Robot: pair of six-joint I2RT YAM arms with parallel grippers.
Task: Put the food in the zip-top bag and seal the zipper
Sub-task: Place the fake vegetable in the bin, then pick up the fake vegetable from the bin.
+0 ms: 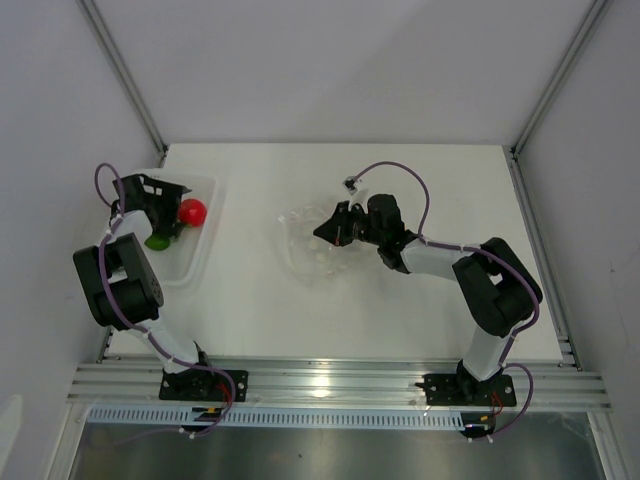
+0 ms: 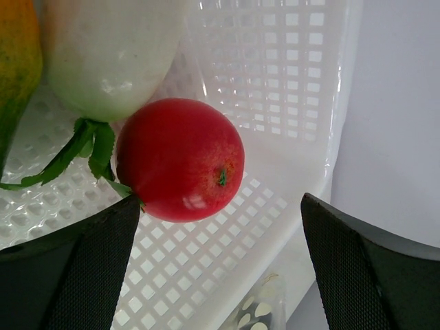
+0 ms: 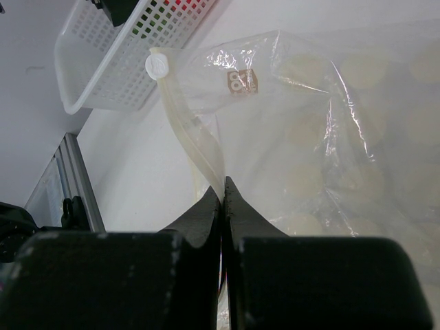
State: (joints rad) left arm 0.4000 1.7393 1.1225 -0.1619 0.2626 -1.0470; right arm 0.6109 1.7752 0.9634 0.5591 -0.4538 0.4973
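The red tomato ball (image 2: 180, 158) lies in the white perforated basket (image 2: 275, 82), beside the white oblong piece (image 2: 110, 55) and the orange-and-green piece (image 2: 17, 62) with green leaves. My left gripper (image 2: 220, 268) is open over the basket, fingers either side just short of the tomato; it shows in the top view (image 1: 172, 222) too. The clear zip-top bag (image 1: 315, 245) lies mid-table. My right gripper (image 3: 223, 189) is shut on the bag's zipper strip (image 3: 192, 130) at its edge, lifting it; it also shows in the top view (image 1: 330, 228).
The basket (image 1: 195, 262) stands at the table's left edge, by the left wall. Aluminium frame rails run along the near edge (image 1: 340, 380) and up the corners. The bag (image 3: 330, 137) is crinkled and printed with pale dots.
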